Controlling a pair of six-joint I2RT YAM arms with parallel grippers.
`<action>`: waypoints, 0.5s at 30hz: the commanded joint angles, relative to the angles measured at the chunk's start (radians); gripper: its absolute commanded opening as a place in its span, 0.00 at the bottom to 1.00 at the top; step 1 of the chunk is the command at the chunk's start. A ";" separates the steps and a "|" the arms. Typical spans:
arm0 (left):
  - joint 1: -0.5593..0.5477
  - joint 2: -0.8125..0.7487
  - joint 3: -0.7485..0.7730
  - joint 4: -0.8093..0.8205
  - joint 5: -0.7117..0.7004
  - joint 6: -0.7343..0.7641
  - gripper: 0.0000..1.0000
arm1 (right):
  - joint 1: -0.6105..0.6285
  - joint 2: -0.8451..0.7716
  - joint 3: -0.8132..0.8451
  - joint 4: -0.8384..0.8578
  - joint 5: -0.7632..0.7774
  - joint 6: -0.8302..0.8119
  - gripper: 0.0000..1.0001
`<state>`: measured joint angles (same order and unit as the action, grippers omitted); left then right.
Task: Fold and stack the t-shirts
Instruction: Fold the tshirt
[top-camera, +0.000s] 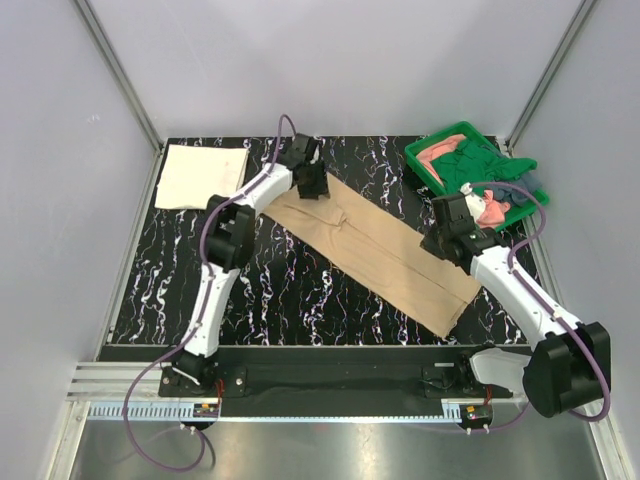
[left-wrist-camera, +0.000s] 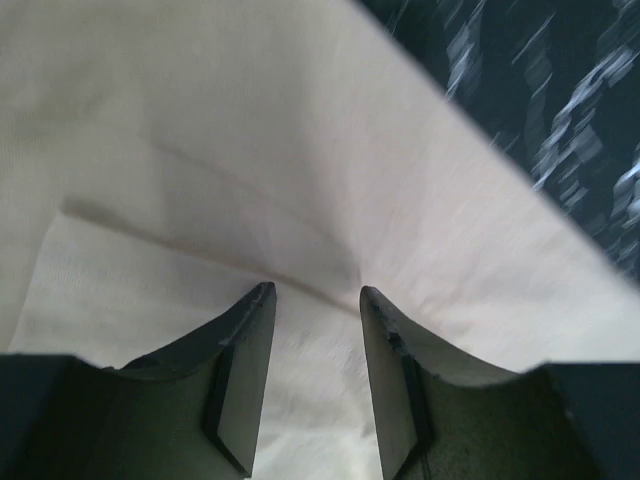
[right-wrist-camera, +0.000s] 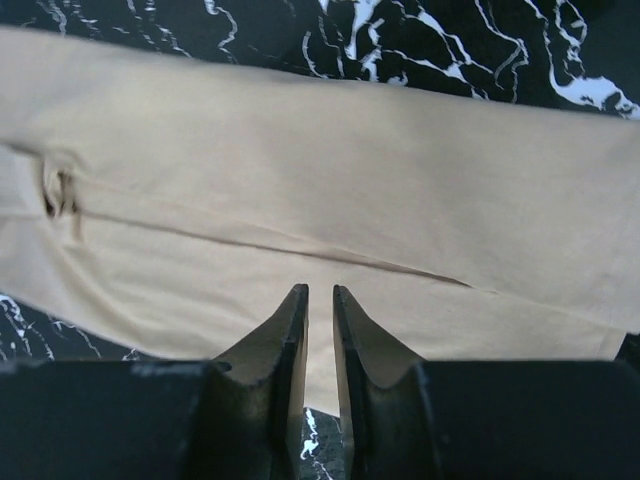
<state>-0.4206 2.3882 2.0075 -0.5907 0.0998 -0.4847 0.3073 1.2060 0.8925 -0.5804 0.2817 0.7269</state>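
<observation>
Tan t-shirt (top-camera: 390, 255) folded into long strip, lying diagonally across middle of black marbled table (top-camera: 280, 290). Left gripper (left-wrist-camera: 315, 290) at strip's far-left end, jaws apart, pressing down on cloth, nothing pinched between. Right gripper (right-wrist-camera: 320, 288) at strip's right edge, jaws slightly parted, gap bare. Cream t-shirt (top-camera: 200, 175) folded flat in far-left corner. Dark green t-shirt (top-camera: 480, 160) and pink t-shirt (top-camera: 440, 152) heaped in green tray (top-camera: 425, 150), far-right.

Unfolded t-shirt (top-camera: 375, 250) between folded t-shirt (top-camera: 203, 176) and tray (top-camera: 435, 138)
</observation>
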 joint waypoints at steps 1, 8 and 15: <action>0.040 0.135 0.284 0.068 0.142 -0.059 0.45 | 0.001 -0.014 0.083 0.060 -0.029 -0.050 0.23; 0.074 0.050 0.295 0.305 0.345 -0.178 0.47 | 0.000 -0.003 0.144 0.054 -0.019 -0.106 0.27; -0.003 -0.279 -0.156 0.324 0.382 -0.121 0.30 | 0.000 -0.057 0.180 0.016 -0.076 -0.104 0.29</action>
<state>-0.3489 2.3013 1.9850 -0.3424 0.4126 -0.6312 0.3073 1.2003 1.0168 -0.5533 0.2394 0.6395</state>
